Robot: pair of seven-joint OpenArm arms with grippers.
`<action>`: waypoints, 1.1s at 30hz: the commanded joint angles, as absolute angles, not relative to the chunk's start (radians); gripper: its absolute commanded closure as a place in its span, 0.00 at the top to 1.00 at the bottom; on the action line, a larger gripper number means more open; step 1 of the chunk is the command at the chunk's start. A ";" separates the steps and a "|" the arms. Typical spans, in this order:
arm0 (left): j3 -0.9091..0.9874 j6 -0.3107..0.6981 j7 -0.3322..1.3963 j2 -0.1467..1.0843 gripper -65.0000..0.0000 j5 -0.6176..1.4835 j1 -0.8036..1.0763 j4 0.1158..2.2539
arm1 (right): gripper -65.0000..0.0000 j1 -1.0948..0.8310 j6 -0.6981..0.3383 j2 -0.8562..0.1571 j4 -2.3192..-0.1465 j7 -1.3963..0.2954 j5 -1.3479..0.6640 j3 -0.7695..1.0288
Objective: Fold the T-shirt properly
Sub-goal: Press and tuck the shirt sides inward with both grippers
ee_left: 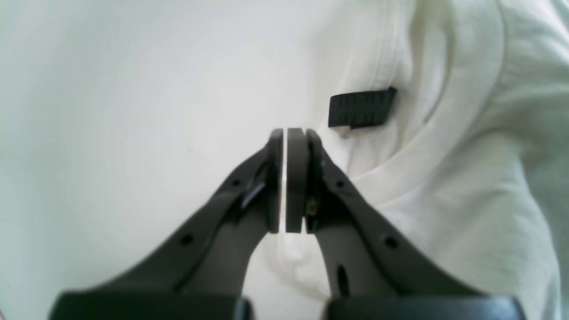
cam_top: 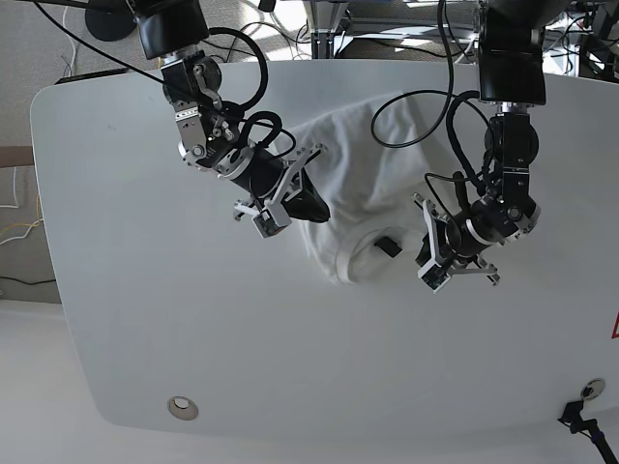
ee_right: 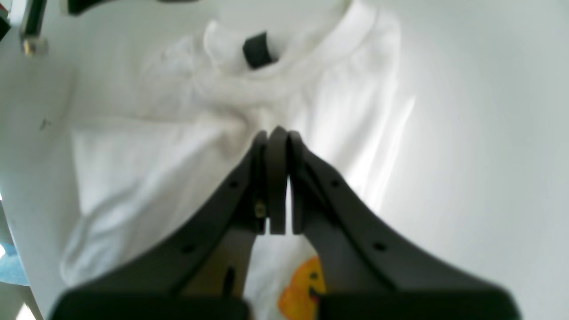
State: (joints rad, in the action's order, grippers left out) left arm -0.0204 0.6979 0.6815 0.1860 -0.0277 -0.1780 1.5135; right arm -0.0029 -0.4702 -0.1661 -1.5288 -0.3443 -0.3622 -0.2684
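White bench (cam_top: 135,290), rounded corners. T-shirt (cam_top: 353,159) lies bunched near bench centre, collar end toward 6 o'clock, body trailing up toward 12. Black neck label (cam_top: 389,246) shows inside the collar opening. In the right wrist view a yellow-orange print (ee_right: 304,284) peeks from under the claw.

Right claw (cam_top: 311,205) at 9 o'clock of the shirt, tips over its left edge; pads pressed together, nothing visibly pinched between them.

Left claw (cam_top: 432,253) at 3 o'clock of the collar, just beside the label, pads likewise together and empty, over bare bench at the cloth's edge.
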 commanded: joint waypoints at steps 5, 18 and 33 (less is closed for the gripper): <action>-0.015 0.698 0.661 0.203 0.00 -0.015 -0.062 1.765 | 0.00 0.002 -0.475 -0.102 -1.612 -0.321 -0.367 -0.274; -0.015 0.698 0.661 0.205 0.00 -0.015 0.189 1.853 | 0.00 -0.025 -0.476 -0.087 -1.527 -0.321 -0.366 -0.317; -0.013 0.698 0.654 0.246 0.00 -0.015 -0.004 1.577 | 0.00 -0.041 -0.483 -0.108 -1.527 -0.320 -0.364 -0.314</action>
State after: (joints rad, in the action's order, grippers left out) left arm -0.0189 0.7036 0.6670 0.2398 -0.0238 0.0189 1.5608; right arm -0.0532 -0.4717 -0.1120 -1.5089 -0.3454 -0.3462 -0.3153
